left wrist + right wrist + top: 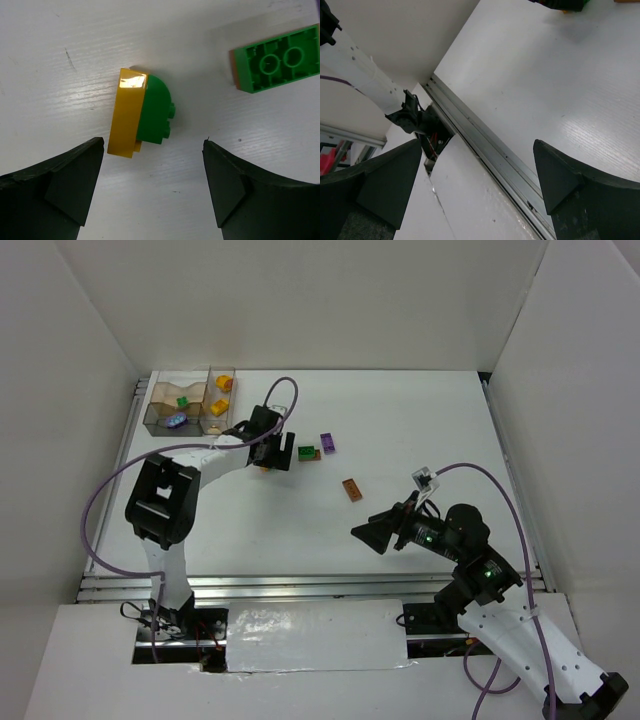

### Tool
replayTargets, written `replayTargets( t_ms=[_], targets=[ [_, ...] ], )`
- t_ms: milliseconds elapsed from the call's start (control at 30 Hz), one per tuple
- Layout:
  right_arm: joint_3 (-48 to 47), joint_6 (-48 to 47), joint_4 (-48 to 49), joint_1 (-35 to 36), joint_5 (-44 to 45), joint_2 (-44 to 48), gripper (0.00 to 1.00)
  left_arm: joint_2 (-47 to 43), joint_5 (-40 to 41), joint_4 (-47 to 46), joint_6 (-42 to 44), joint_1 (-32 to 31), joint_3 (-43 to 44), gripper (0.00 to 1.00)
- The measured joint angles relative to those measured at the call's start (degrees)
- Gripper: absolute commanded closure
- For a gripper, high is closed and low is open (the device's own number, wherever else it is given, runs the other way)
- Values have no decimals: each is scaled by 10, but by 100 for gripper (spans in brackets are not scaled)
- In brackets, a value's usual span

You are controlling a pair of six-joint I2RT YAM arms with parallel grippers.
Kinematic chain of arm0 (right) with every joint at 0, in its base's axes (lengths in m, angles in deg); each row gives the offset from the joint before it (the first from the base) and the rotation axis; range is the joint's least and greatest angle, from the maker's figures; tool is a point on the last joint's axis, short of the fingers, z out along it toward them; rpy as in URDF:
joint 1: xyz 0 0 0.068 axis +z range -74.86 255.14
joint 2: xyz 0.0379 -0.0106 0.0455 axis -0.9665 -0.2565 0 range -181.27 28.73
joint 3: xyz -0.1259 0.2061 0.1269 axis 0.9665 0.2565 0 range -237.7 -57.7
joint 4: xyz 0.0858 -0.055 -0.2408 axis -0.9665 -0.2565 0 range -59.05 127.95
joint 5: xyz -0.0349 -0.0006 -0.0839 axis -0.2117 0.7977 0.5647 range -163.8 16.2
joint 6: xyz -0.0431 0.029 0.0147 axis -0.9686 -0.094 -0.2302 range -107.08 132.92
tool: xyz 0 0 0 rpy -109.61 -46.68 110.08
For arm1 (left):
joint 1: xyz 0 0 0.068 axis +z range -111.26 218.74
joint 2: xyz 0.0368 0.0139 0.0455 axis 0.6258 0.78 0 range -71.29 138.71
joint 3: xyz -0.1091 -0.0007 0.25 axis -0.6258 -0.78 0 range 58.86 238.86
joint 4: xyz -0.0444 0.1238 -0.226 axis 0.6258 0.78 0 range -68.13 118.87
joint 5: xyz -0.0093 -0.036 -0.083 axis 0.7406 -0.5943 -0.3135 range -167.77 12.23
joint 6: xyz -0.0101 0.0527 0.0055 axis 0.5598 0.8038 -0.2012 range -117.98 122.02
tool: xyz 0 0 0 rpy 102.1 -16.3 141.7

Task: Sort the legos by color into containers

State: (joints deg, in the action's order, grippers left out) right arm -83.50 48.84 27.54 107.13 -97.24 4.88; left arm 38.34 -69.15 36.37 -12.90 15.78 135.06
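Setting: a white tabletop [430, 420] boxed in by plain white walls, with a metal rail [300, 585] along its near edge.
Arm bases: both sit at the near edge. The left arm reaches toward the far left and the right arm bends over the near right side.
Right claw [372, 533]: it hangs above the near right part of the tabletop, fingers spread wide and gripping nothing. Its wrist view shows only the rail and white surface in the gap.
Brown brick [350, 489]: a flat plate lying alone near the middle, just beyond the right claw and apart from it.
Left claw [152, 146]: low over the tabletop left of centre, fingers wide apart, straddling one piece without touching it.
Yellow-and-green piece [142, 112]: a yellow slab joined to a rounded green brick, lying on the tabletop in the gap between the left claw's fingers. White surface shows on both sides of it.
Green brick [277, 62]: just to the right of the left claw, underside up with its tubes showing. An orange edge peeks out beneath one end.
Purple brick [327, 443]: just beyond the green brick and slightly to its right, not touching it.
Containers [150, 423]: two smoky clear bins joined side by side at the far left corner.
Wider bin: it has a tan wavy insert and holds a small green lego [185, 400] and a rounded purple-blue lego [177, 420].
Narrower bin: it holds a yellow lego [224, 384] at the far end and an orange lego [220, 407] nearer.
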Motion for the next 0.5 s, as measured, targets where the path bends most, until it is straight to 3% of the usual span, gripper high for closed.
replayTargets(
  t_ms=[200,500],
  targets=[
    [0,0,0,0,-9,-10,0,14,1,-8,1,11,0,7],
    [0,2,6,0,-18,-36,0,42,-4,-27,1,18,6,18]
  ],
)
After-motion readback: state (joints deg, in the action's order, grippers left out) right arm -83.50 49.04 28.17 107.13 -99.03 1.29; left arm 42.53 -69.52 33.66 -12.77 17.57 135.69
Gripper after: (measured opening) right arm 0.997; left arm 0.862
